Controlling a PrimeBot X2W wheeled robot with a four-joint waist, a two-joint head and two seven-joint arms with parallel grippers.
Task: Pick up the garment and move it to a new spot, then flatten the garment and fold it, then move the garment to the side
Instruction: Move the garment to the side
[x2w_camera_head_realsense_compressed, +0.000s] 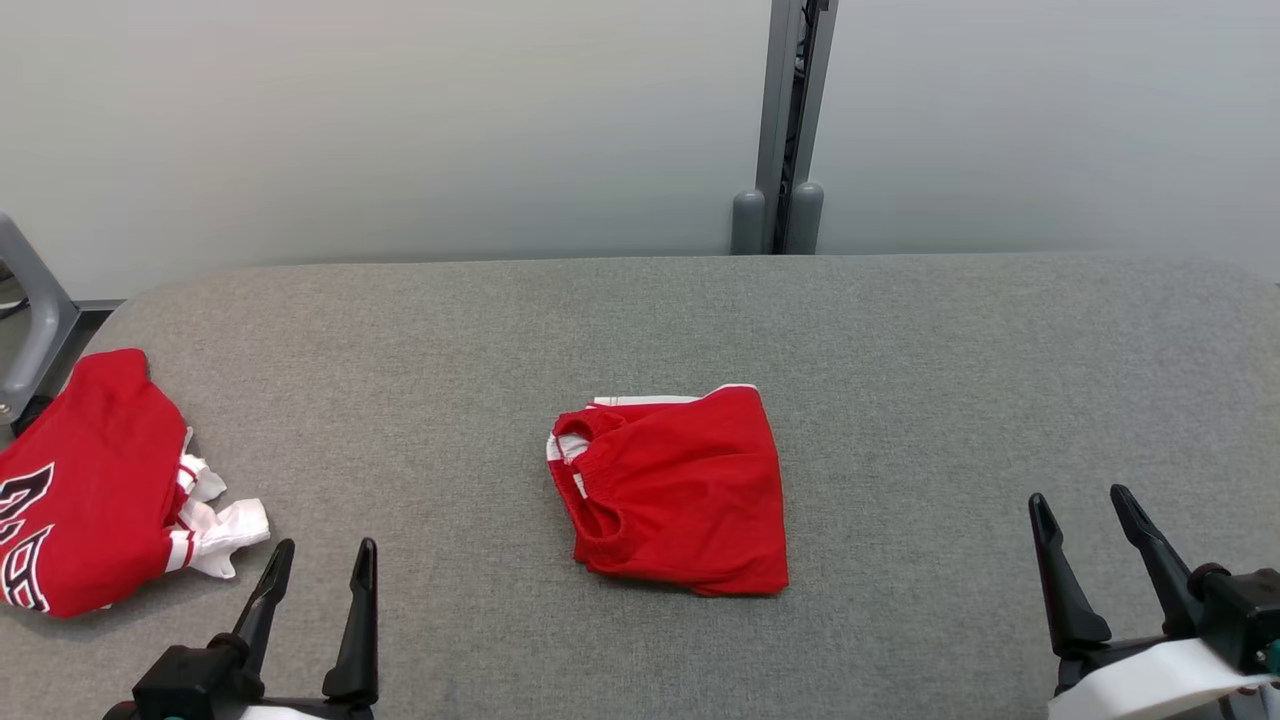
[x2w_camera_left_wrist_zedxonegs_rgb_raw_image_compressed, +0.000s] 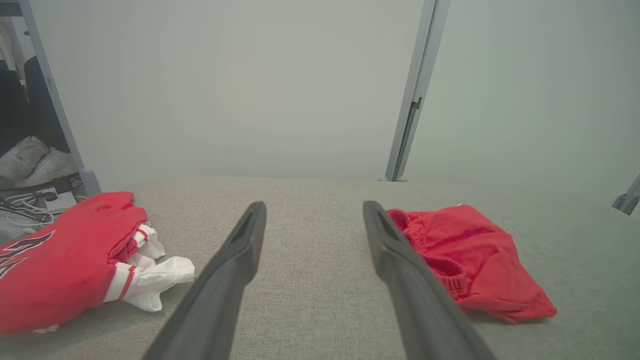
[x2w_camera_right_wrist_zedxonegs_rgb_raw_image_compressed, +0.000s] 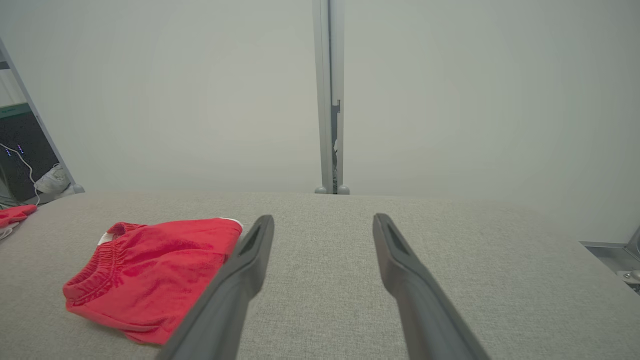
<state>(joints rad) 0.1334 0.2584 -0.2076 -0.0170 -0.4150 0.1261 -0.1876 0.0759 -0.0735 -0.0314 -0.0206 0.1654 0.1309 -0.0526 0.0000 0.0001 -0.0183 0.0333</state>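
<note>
A folded red garment (x2w_camera_head_realsense_compressed: 680, 490) with an elastic waistband and white trim lies flat in the middle of the grey padded table (x2w_camera_head_realsense_compressed: 900, 350). The left wrist view has it to the right of the fingers (x2w_camera_left_wrist_zedxonegs_rgb_raw_image_compressed: 470, 255), the right wrist view to the left (x2w_camera_right_wrist_zedxonegs_rgb_raw_image_compressed: 150, 270). My left gripper (x2w_camera_head_realsense_compressed: 320, 565) stands open at the near left, well short of the garment, with nothing between its fingers. Near the front right edge my right gripper (x2w_camera_head_realsense_compressed: 1085, 510) is open and empty too, apart from the cloth.
A second red garment (x2w_camera_head_realsense_compressed: 85, 480) with black lettering and white cloth poking out lies at the table's left edge, also in the left wrist view (x2w_camera_left_wrist_zedxonegs_rgb_raw_image_compressed: 65, 265). A grey post (x2w_camera_head_realsense_compressed: 785, 125) stands behind the table against a pale wall. Shoes (x2w_camera_left_wrist_zedxonegs_rgb_raw_image_compressed: 35, 160) and cables sit on the floor at left.
</note>
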